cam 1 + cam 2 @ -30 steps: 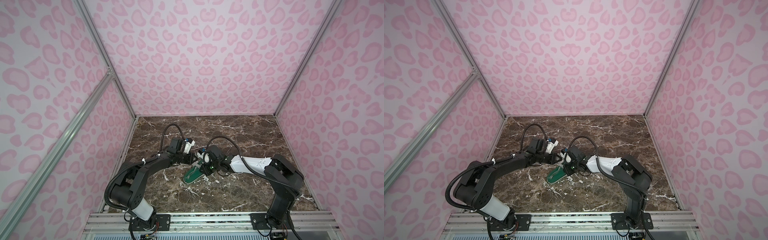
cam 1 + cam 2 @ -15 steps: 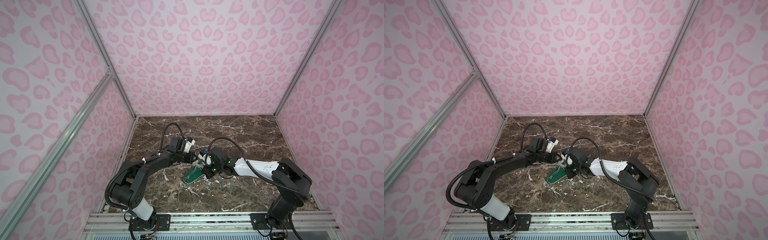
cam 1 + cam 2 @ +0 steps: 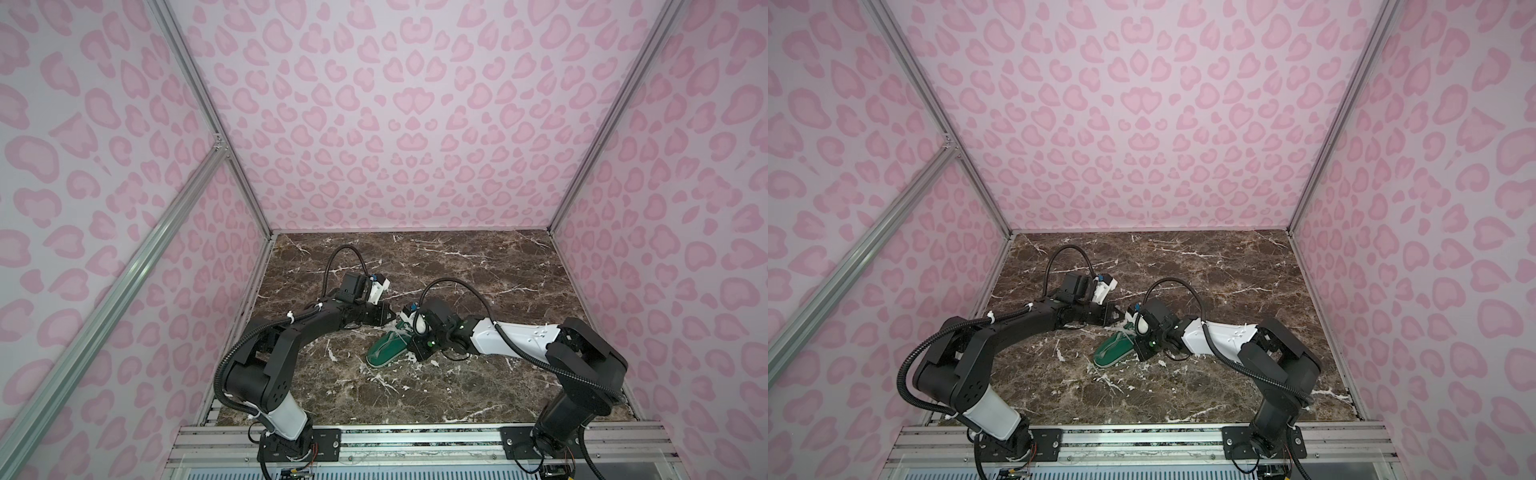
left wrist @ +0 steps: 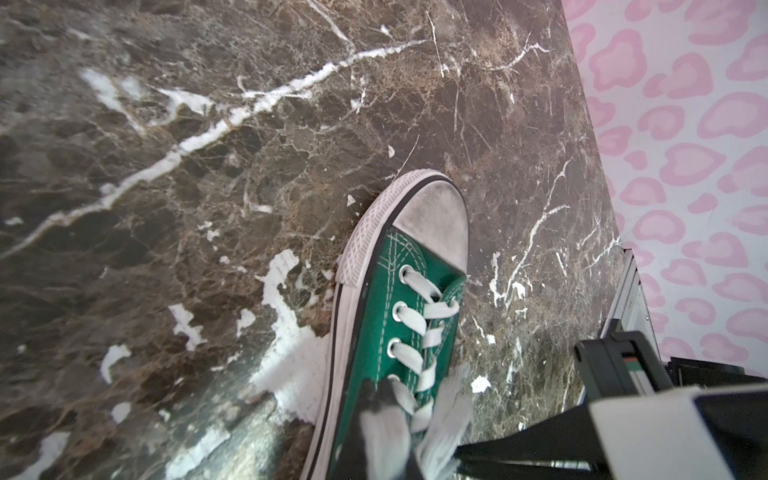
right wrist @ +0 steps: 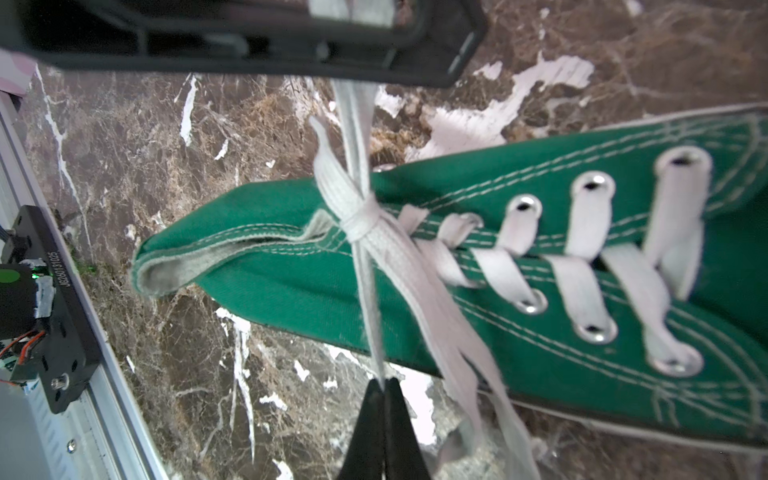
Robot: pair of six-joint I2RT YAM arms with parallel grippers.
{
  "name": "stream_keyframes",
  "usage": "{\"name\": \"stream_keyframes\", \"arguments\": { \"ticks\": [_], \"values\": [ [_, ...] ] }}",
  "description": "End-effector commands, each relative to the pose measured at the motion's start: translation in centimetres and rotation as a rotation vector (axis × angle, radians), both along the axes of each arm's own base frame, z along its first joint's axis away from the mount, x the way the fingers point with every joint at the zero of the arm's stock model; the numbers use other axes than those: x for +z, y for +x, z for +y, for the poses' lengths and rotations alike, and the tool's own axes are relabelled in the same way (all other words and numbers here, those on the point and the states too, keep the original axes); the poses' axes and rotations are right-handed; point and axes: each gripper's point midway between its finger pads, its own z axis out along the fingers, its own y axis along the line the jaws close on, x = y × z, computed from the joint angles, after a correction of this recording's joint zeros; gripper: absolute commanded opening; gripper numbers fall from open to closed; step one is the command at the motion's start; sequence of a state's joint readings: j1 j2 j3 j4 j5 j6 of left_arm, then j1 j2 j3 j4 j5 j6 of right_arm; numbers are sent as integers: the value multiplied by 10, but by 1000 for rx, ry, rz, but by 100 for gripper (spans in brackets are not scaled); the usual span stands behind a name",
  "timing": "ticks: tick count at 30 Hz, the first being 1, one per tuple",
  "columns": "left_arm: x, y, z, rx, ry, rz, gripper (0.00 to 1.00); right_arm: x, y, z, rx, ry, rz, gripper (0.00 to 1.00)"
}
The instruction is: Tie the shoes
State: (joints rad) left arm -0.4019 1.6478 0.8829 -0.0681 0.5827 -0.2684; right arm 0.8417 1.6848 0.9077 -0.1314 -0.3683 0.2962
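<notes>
The shoe point(image 3: 388, 352) lies on the bench point(image 3: 478, 270) between the two arms, its long axis running diagonally in both top views: heel opening point(image 4: 432, 216) toward the near left, toe cap toward the far right, under the wrists.

The right wrist view shows what matters. A knot point(image 5: 360, 216) sits at the top of the lacing, just past the last eyelets. From it, one lace strand point(image 5: 371, 316) runs taut across the shoe's side to the right end effector point(image 5: 384, 384), whose fingers are pressed together on it. The opposite strand point(image 5: 351, 116) runs the other way and passes behind the black body of the left end effector point(image 5: 249, 37). In the left wrist view, that end effector is pinched shut on blurred white lace point(image 4: 384, 430) close over the shoe.

So the two strands leave the knot in roughly opposite directions, crosswise to the shoe's long axis, one end effector on each side. Both are about equally near the knot. By my reading, the next pull would go outward along that crosswise line, cinching the knot.

A loose lace length point(image 5: 469, 374) trails off the shoe's side onto the bench.
</notes>
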Motion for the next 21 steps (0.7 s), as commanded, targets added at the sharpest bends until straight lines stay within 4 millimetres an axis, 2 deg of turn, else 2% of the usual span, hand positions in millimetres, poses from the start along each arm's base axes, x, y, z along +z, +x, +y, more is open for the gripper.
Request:
{"name": "stream_keyframes", "arguments": {
  "ticks": [1,12,16,17,18,19,21],
  "values": [
    [7,18,2,30,14,-67,3,-17,-17,-16,9,-73,75,0],
    [3,16,4,27,17,-61,3,-25,-23,-22,16,-109,100,0],
    [6,8,-3,-12,-22,-40,4,-13,-20,-14,30,-73,90,0],
    [7,5,-4,-21,-27,-41,7,-8,-18,-10,33,-54,86,10],
    [9,2,-3,-25,-29,-46,16,-1,-17,-5,37,-31,81,20],
    [10,0,-2,-27,-28,-55,24,5,-15,-3,36,-14,74,25],
    [11,-6,2,-27,-17,-68,34,13,-13,0,35,2,62,28]
  ]
}}
